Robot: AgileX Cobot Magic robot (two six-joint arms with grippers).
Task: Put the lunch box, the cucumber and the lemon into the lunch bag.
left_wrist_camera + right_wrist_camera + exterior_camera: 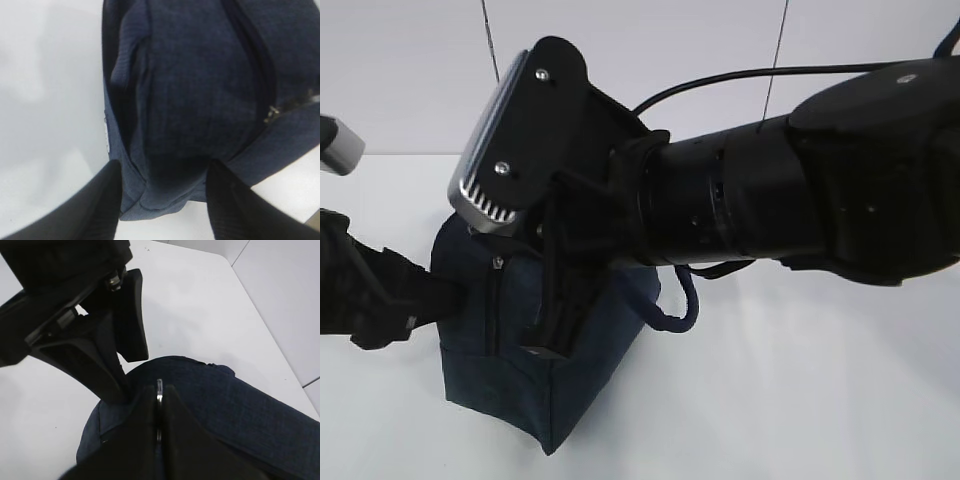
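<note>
Looks like we're at the zipper stage here, either opening or closing the lunch bag (510, 340), and I honestly can't say which from these views. The bag sits on the white table (800, 400), toward its left side in the exterior view, with a loop handle (675, 305) flopping off to the right.

The left gripper (162, 192) has its fingers spread fairly wide around one end of the bag, fabric filling the gap between them. The pads haven't closed on the cloth yet, so I wouldn't call it a hold on the bag.

The right gripper (159, 412) is down on top of the bag with its jaws pinched together, and a thin silver ring pull (159, 386) sticks out right at the tips. So it's clamped on the pull.

No sign of the lunch box, cucumber or lemon in any view. They could be inside the bag or just out of shot; can't tell. In the left wrist view the zipper (260, 75) reads as a dark seam, and I can't make out a real opening.

My guess at the next move: the right arm drags the pull along the zipper line while the left keeps the bag from sliding or folding. The fabric is soft, so it could bunch up if the pull goes off line.
</note>
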